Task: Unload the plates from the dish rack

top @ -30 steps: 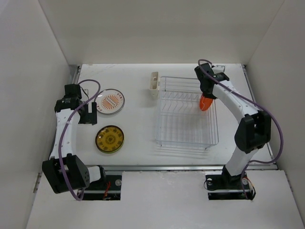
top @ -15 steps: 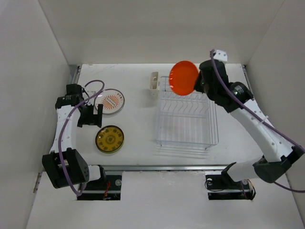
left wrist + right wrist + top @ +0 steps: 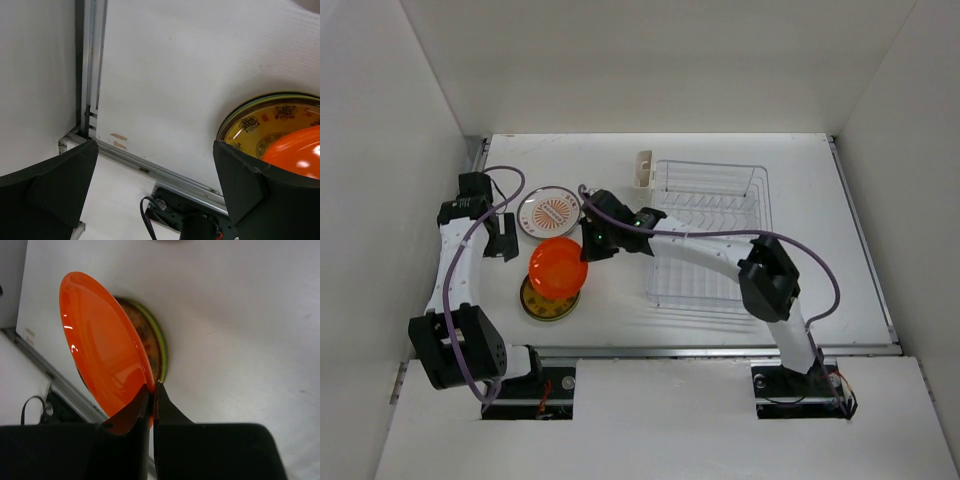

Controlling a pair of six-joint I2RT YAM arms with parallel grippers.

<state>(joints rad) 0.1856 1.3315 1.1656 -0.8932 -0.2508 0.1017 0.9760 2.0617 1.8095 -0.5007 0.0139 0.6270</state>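
Orange plate [image 3: 558, 268], glossy and smooth, is pinched by its thin rim in the right gripper [image 3: 151, 390], whose black jaws are clamped on it. It hangs tilted over the round yellow patterned plate [image 3: 542, 305] at the lower left of the overhead view. A white plate with orange centre [image 3: 548, 212] lies flat just above. The thin-wire dish rack [image 3: 710, 235] stands centre right. The left gripper [image 3: 503, 242] is spread wide, holding nothing.

Most of the yellow plate [image 3: 537, 306] behind the orange plate [image 3: 558, 268], contact perhaps unclear.
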